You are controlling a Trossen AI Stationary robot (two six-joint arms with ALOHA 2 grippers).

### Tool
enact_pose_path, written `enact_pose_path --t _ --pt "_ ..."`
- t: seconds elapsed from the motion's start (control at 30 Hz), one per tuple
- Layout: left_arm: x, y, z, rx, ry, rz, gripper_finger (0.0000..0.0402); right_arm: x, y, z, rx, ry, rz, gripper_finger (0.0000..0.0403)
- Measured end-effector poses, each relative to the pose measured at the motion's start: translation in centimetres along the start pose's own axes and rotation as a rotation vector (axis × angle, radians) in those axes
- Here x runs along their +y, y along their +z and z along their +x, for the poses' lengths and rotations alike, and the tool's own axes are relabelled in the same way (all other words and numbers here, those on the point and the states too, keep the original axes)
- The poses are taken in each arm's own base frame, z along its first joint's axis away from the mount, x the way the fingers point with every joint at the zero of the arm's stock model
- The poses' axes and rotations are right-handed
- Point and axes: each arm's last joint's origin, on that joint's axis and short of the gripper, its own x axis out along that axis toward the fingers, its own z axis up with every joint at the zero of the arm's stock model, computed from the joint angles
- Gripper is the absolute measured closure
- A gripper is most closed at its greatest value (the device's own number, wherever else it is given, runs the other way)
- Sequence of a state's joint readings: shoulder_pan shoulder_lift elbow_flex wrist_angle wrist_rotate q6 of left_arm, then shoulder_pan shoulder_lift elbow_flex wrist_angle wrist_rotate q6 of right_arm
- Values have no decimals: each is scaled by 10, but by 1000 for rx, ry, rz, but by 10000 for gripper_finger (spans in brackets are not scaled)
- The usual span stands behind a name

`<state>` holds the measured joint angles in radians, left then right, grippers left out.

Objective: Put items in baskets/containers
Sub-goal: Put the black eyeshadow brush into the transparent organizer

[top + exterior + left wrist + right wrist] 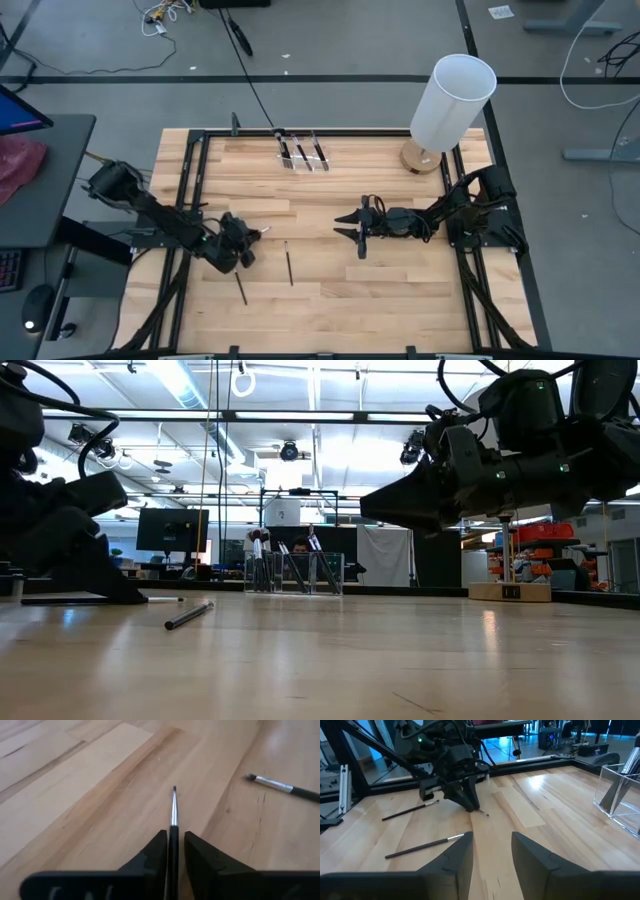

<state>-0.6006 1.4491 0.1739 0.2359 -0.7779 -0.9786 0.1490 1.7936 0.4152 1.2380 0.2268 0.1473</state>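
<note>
Two loose makeup brushes lie on the wooden table (400, 290) as the left gripper (250, 237) closes its fingers (200, 860) around a third brush (173, 815), its thin handle not yet pinched between the two dark tips and its bristle end jutting forward just above the boards. One loose brush (289, 264) lies at four o'clock from that gripper; the other brush (240, 288) lies at six o'clock, close under the arm. At twelve o'clock on the table, near the far edge, the clear organiser box (302, 152) holds several brushes upright. A tall white cylinder (452, 100) on a round wooden base stands at two o'clock. The right gripper (356, 231) waits near the table's centre, jaws parted and holding nothing, aimed toward nine o'clock.
</note>
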Motion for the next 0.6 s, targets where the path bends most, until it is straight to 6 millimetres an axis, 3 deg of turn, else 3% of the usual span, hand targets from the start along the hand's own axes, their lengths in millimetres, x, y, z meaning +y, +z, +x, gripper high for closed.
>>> enact_pose_path --t 0.23,0.6 --pt "-4 -7 5 -36 14 6 387 0 0 0 -4 1 7 269" --pt "-9 -5 0 -37 -64 -55 387 0 0 0 -3 2 18 269"
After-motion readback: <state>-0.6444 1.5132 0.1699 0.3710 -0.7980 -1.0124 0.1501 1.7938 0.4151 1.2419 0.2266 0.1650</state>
